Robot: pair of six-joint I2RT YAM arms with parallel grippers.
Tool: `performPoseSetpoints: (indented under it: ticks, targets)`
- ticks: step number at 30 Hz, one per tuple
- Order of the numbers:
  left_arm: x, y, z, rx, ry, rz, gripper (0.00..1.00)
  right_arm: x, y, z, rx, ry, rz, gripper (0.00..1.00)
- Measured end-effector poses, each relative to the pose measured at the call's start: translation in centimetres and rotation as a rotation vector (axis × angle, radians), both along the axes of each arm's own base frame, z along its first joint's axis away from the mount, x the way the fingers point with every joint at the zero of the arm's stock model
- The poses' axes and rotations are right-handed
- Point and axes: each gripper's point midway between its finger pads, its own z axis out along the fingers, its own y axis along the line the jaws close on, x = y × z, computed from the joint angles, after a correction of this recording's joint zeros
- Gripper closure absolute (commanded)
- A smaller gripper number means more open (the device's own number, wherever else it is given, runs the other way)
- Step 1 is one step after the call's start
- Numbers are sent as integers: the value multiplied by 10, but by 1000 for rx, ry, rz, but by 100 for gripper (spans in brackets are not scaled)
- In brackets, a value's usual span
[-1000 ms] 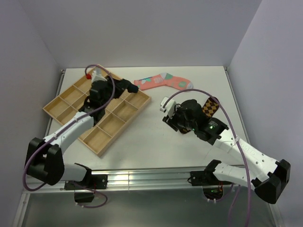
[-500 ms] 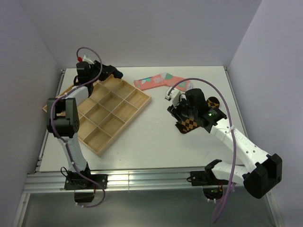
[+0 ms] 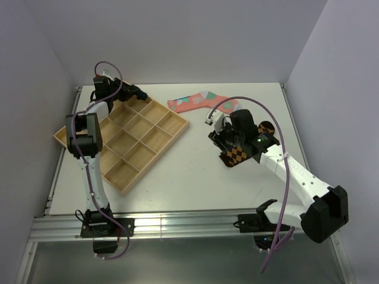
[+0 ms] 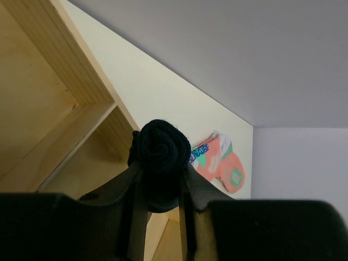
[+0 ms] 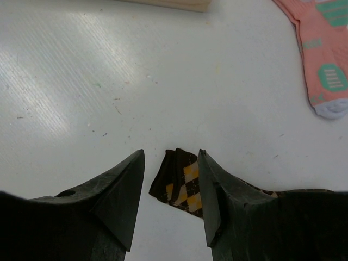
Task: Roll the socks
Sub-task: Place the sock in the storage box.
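while the left jaws pinch the rolled navy sock (image 4: 162, 147) over the far corner of the wooden tray (image 3: 121, 190), the roll looks only loosely wound. judgement: dropped from this height it could spring open, or land on a divider or outside the rim. right jaws stand open well above the table, short of the end of the diamond sock (image 5: 182, 182), which lies on the table (image 5: 81, 81). a shallow close may catch one layer and start a skewed roll. pink sock (image 3: 201, 102) lies flat at the far side.
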Motion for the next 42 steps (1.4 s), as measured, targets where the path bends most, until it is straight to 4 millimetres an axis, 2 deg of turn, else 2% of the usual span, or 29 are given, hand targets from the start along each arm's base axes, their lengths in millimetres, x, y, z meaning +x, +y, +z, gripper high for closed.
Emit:
performPoseSetpoints:
  ticks: [6,12,28,37,42]
  targets:
    - [2,2,-13,26,72,27,100,-1,2,-12,-5,30,9,49]
    - [-7,7,-48,32,188,62,100,-2,2,-16,-8,40,12,49]
    - [-6,11,-58,95,296,165,99,-5,3,-25,-10,64,21,50]
    - [-8,11,-64,160,358,201,93,-6,4,-25,-5,67,23,50]
    - [-8,10,-66,179,368,231,84,-6,4,-26,-5,68,23,50]
